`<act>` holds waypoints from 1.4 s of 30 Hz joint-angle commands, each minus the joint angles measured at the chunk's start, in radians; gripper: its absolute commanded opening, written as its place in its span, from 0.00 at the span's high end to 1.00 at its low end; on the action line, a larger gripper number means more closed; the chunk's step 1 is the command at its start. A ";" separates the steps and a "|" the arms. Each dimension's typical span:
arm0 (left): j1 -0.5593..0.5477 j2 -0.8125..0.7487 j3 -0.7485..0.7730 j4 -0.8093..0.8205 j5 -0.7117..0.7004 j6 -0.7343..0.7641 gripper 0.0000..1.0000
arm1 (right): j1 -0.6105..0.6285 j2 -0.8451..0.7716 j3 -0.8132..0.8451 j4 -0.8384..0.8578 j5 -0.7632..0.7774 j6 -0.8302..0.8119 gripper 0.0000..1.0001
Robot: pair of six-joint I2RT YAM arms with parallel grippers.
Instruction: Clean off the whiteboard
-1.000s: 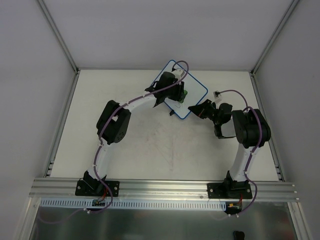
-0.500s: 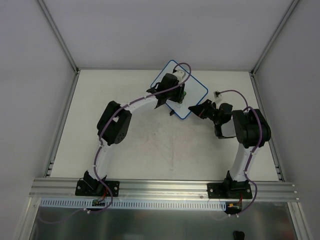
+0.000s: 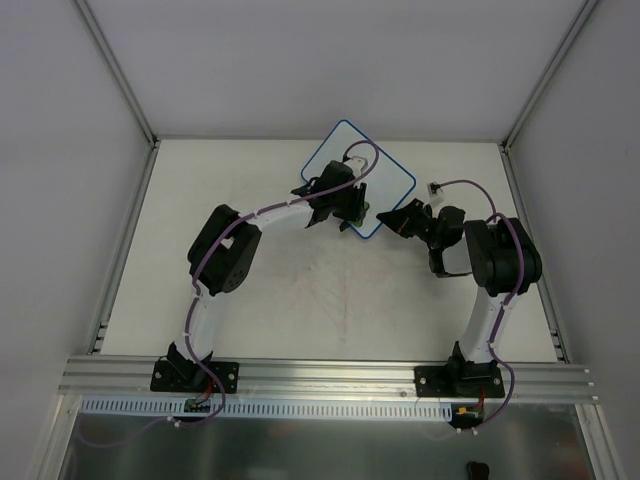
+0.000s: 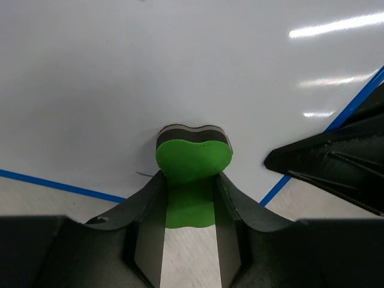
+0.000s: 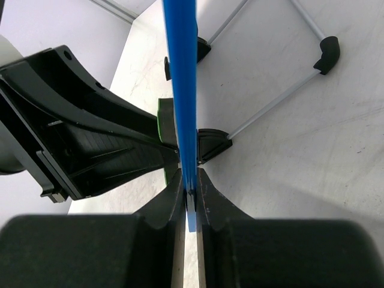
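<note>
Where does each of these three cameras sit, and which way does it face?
Top external: above and behind the arms, looking down on the table; both arms show, the left gripper over the whiteboard, the right gripper at its edge.
Left wrist: on the left arm, facing the board's white face; its own fingers pinch the green eraser.
Right wrist: on the right arm, sighting along the board's blue rim edge-on; its own fingers clamp it.
Shared: both wrist views show the eraser and the other arm's gripper.
</note>
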 commanded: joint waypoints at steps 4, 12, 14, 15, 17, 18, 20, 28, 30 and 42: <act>-0.031 0.010 -0.138 -0.139 -0.006 -0.095 1.00 | 0.007 -0.025 0.015 0.260 -0.031 0.010 1.00; -0.011 -0.006 -0.138 -0.087 -0.028 -0.114 1.00 | 0.007 -0.025 0.020 0.260 -0.031 0.015 1.00; 0.024 -0.009 -0.137 -0.064 0.007 -0.130 1.00 | 0.007 -0.028 0.019 0.260 -0.031 0.012 1.00; 0.035 -0.012 -0.137 -0.041 0.019 -0.134 1.00 | 0.008 -0.030 0.019 0.260 -0.031 0.013 1.00; 0.062 -0.015 -0.138 -0.023 0.050 -0.147 1.00 | 0.008 -0.030 0.017 0.260 -0.031 0.012 1.00; 0.072 -0.016 -0.143 0.018 0.065 -0.152 1.00 | 0.008 -0.030 0.015 0.260 -0.031 0.012 1.00; 0.088 -0.019 -0.155 0.060 0.098 -0.169 1.00 | 0.008 -0.027 0.015 0.260 -0.030 0.012 1.00; 0.156 -0.061 -0.203 0.250 0.156 -0.233 1.00 | 0.008 -0.033 0.012 0.260 -0.030 0.007 1.00; 0.164 -0.053 -0.190 0.241 0.142 -0.227 1.00 | 0.008 -0.034 0.012 0.260 -0.031 0.005 1.00; 0.155 -0.006 -0.094 0.374 0.341 -0.265 1.00 | 0.007 -0.025 0.020 0.260 -0.034 0.007 1.00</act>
